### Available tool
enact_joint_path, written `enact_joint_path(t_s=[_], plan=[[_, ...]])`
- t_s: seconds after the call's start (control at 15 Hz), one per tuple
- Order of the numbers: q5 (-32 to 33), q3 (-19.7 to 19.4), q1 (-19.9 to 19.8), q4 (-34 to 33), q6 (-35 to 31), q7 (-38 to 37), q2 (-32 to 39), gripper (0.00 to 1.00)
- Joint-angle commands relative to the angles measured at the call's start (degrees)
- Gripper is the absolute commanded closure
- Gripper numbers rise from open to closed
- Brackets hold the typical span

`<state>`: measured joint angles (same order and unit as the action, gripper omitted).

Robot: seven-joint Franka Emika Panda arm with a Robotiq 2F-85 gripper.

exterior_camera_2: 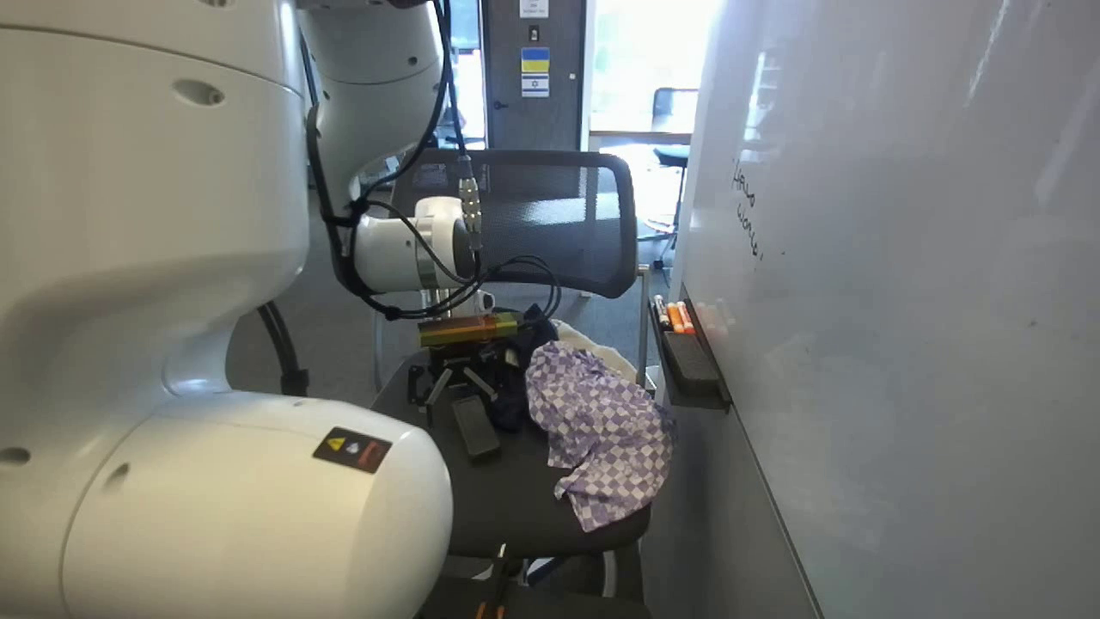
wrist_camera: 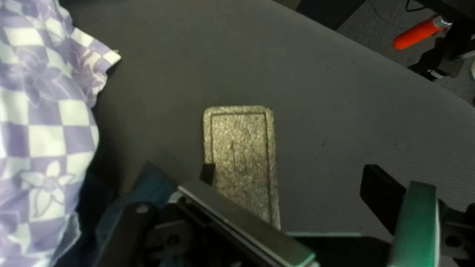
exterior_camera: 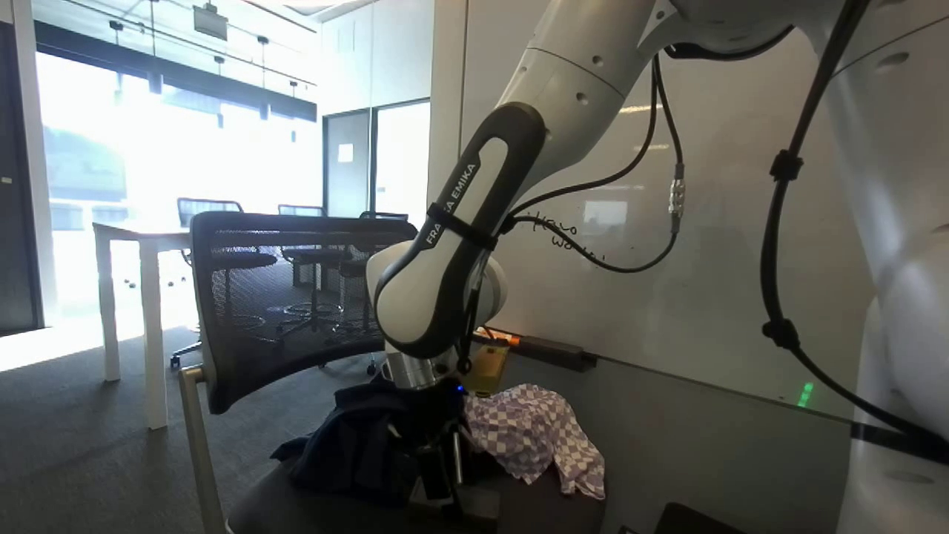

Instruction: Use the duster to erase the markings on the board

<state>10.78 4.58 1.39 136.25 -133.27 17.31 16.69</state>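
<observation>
Grabbing the duster [wrist_camera: 239, 152] looks like the step now. It lies on the chair seat, in the middle of the wrist view, partly behind 1 finger [wrist_camera: 245, 221]. The jaws are wide apart, holding nothing. Next they should line up, go down, squeeze. Count: 1 duster, 1 checked cloth [wrist_camera: 48, 141] at left; right of centre in an exterior view, 3 pens [exterior_camera_2: 675, 317], 1 dark block [exterior_camera_2: 690, 357], 2 words [exterior_camera_2: 746, 206].

duster [wrist_camera: 241, 155]: speckled, oblong, flat on chair seat [wrist_camera: 159, 85]; markings [exterior_camera_2: 745, 215]: black handwriting on upright whiteboard [exterior_camera_2: 902, 344].
</observation>
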Motion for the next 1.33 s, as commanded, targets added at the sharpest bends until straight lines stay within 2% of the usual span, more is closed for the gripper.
enact_joint_path(t_s=[0.0,0.33,1.27], plan=[[5.04,-1.07,1.15,-0.10,-5.91,-0.72,0.91,0.00],[8.28,-2.59,0.68,-0.01,-8.86,-1.24,1.79,0.00],[7.42,-3.08,0.56,1.70,-9.00,-1.50,2.80,0.00]])
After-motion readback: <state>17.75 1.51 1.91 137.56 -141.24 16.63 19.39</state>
